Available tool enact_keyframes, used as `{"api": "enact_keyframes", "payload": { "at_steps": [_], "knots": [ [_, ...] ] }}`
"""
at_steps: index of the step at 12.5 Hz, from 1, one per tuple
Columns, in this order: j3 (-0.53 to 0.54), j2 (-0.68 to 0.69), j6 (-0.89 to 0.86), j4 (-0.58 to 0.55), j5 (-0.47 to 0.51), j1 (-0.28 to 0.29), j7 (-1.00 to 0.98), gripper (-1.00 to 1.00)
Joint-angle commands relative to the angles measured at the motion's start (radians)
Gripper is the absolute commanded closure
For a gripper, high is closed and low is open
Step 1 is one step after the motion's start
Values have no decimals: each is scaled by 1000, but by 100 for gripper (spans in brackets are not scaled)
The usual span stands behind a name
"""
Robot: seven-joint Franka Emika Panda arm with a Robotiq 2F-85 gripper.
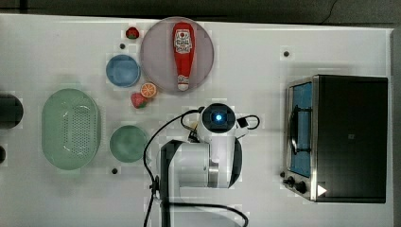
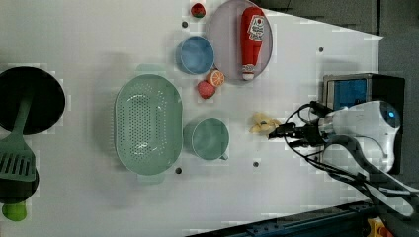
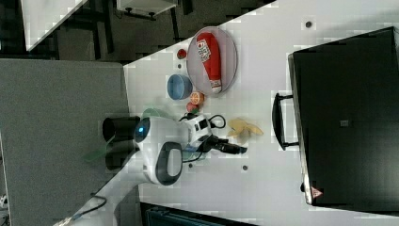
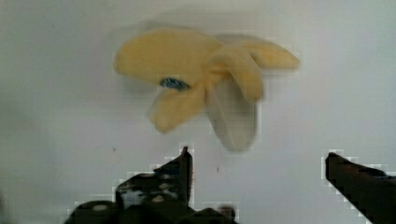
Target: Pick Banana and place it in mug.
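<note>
Reaching low over the white desk (image 2: pixel 89 29), the arm holds its jaws (image 4: pixel 257 168) spread wide, empty, near the banana (image 4: pixel 201 84) but not touching it. The banana lies on bare desk, between the green mug (image 2: pixel 210 139) and the black oven (image 2: pixel 363 91) in the left view. Beside the mug sits a perforated basket (image 2: pixel 147 123). A ketchup bottle (image 2: pixel 251 42) lies on a round plate (image 2: pixel 222 34).

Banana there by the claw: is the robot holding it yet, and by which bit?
No. The gripper is open and empty; the banana lies on the table, apart from the fingertips.
</note>
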Motion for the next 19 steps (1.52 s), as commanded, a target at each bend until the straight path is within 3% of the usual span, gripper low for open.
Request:
{"api": "enact_keyframes", "payload": {
  "at_steps": [1,7,8,12,14,19],
  "knots": [
    [4,19,143,35,16,-7,-253,-100],
    [6,124,262,20,16,-4,-253,-100],
    [6,132,269,15,16,-4,-253,-93],
    [6,121,269,8,16,-3,-253,4],
    [4,108,269,9,17,-3,-253,40],
    [5,-30,257,8,17,-5,-250,40]
  ]
}}
